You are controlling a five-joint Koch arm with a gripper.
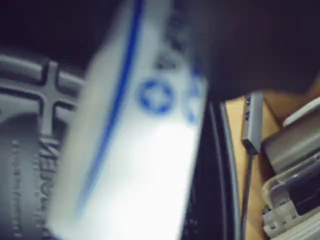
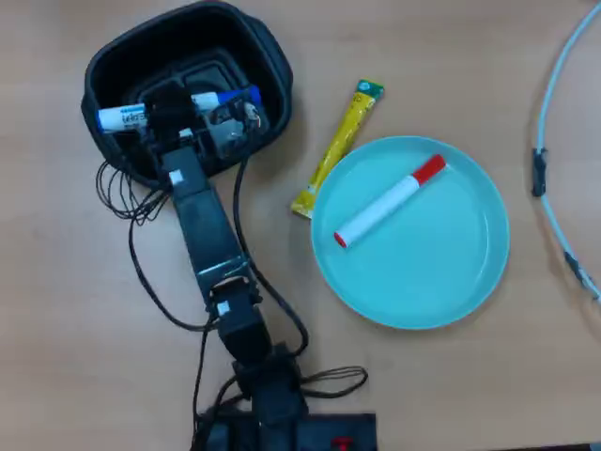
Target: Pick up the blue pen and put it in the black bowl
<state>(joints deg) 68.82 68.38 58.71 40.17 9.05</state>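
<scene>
The blue pen (image 2: pixel 124 116) lies crosswise over the inside of the black bowl (image 2: pixel 270 58) at the top left of the overhead view, blue cap (image 2: pixel 237 97) to the right. My gripper (image 2: pixel 175 109) reaches down into the bowl and covers the pen's middle, shut on it. The wrist view is filled by the pen's blurred white barrel with blue print (image 1: pixel 150 145), very close to the camera. Behind it shows the bowl's ribbed floor (image 1: pixel 35 115). A dark finger (image 1: pixel 250 45) sits at the upper right.
A round teal plate (image 2: pixel 460 272) holding a red-capped marker (image 2: pixel 390 202) lies right of the bowl. Between them is a yellow sachet (image 2: pixel 340 146). Arm cables (image 2: pixel 141 254) trail beside the bowl, and a pale blue tube (image 2: pixel 554 122) curves at the right edge.
</scene>
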